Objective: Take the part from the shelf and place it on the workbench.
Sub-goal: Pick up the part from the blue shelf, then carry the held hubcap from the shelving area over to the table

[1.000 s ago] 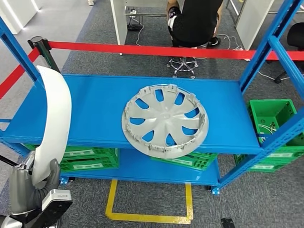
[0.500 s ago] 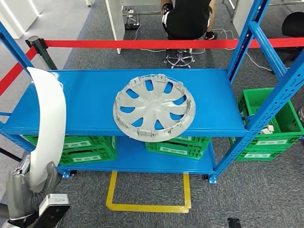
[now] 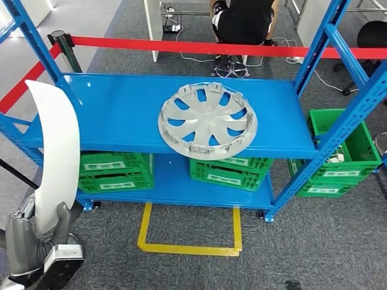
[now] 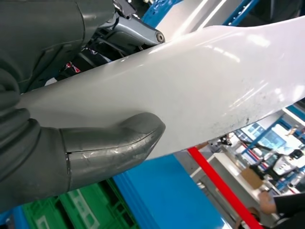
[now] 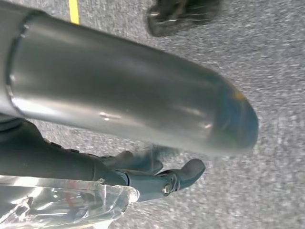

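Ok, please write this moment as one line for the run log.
left hand: grips white curved part | right hand: holds nothing, over floor | wheel cover: lying on blue shelf

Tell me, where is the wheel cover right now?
In the head view the wheel cover lies flat on the blue shelf's upper level, right of centre, its near edge overhanging the front, above green crates.

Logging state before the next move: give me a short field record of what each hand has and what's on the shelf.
left hand: grips the lower end of the white curved panel, thumb across its face
right hand: over grey carpet, fingers apart, holding nothing
top shelf: grey wheel cover lying flat near the front edge
lower shelf: green crates
behind the shelf: red barrier tape, seated person
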`<state>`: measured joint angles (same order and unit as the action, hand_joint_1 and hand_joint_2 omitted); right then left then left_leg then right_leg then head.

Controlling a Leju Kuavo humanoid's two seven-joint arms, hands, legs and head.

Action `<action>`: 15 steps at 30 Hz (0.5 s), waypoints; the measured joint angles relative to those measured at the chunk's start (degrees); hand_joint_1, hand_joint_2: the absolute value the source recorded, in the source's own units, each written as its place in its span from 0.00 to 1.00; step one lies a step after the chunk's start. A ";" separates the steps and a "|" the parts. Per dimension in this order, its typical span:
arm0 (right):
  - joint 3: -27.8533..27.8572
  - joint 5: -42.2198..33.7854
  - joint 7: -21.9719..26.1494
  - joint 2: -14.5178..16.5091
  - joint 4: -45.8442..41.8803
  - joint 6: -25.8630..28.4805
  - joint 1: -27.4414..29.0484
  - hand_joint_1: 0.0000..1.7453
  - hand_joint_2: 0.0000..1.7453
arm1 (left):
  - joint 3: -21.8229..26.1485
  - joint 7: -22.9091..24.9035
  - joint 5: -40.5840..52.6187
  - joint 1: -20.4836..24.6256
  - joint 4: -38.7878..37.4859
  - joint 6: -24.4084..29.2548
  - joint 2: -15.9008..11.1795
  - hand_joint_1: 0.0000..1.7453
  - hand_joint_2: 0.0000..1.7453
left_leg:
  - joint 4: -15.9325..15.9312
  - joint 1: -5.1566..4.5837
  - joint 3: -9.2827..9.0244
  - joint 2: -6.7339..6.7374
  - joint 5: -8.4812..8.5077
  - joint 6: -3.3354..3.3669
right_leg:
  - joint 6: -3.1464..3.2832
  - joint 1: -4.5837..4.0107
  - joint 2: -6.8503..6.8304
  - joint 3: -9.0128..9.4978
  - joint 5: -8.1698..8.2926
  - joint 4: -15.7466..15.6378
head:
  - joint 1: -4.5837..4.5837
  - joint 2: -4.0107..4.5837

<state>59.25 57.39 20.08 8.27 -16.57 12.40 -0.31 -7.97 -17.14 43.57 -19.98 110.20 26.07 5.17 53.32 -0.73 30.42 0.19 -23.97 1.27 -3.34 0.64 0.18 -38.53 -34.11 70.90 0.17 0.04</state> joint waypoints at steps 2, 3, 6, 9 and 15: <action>0.53 -0.13 0.07 0.04 -0.30 -0.25 0.08 0.00 0.00 | -0.01 -0.19 -0.27 0.44 -0.39 -0.08 -0.08 1.00 1.00 | 0.25 -0.07 1.82 0.04 1.29 -0.10 | -0.15 -0.01 0.00 0.97 0.93 2.84 | 0.00 0.00; 0.79 -0.15 0.08 0.04 -0.48 -0.27 0.13 0.00 0.00 | -0.01 -0.23 -0.34 0.61 -0.57 -0.09 -0.12 1.00 1.00 | 0.43 -0.04 2.74 0.05 1.90 -0.23 | -0.19 0.01 -0.01 2.87 2.81 1.25 | 0.01 0.00; 1.23 -0.23 0.10 0.18 -0.89 -0.29 0.01 0.00 0.00 | -0.01 -0.42 -0.35 0.90 -0.90 -0.11 -0.20 1.00 1.00 | 1.56 -0.07 5.11 -0.03 3.48 -0.97 | -0.18 0.02 0.09 11.49 4.28 -10.40 | -0.02 0.00; 1.38 -0.24 0.12 0.44 -1.16 -0.31 -0.01 0.00 0.00 | -0.06 -0.62 -0.37 1.08 -1.08 -0.14 -0.23 1.00 1.00 | 2.20 -0.10 5.86 -0.01 4.86 -1.69 | 1.02 -0.26 0.31 13.24 2.74 -14.56 | -0.04 0.01; 2.45 0.24 0.10 0.83 -2.14 -0.83 0.26 0.00 0.00 | -0.17 -0.80 -0.96 1.36 -1.64 -0.13 -0.54 1.00 1.00 | 15.30 0.53 8.88 -0.11 -7.50 -3.54 | 3.00 -0.14 -0.19 9.23 6.43 -14.16 | 0.45 0.01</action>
<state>61.70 57.63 20.18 9.09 -18.71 11.57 -0.05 -8.14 -17.94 42.61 -18.62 108.55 25.94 4.64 68.62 -0.20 39.30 0.08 -31.47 -2.28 -0.34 0.50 -0.02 -29.30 -27.68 56.74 0.62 0.05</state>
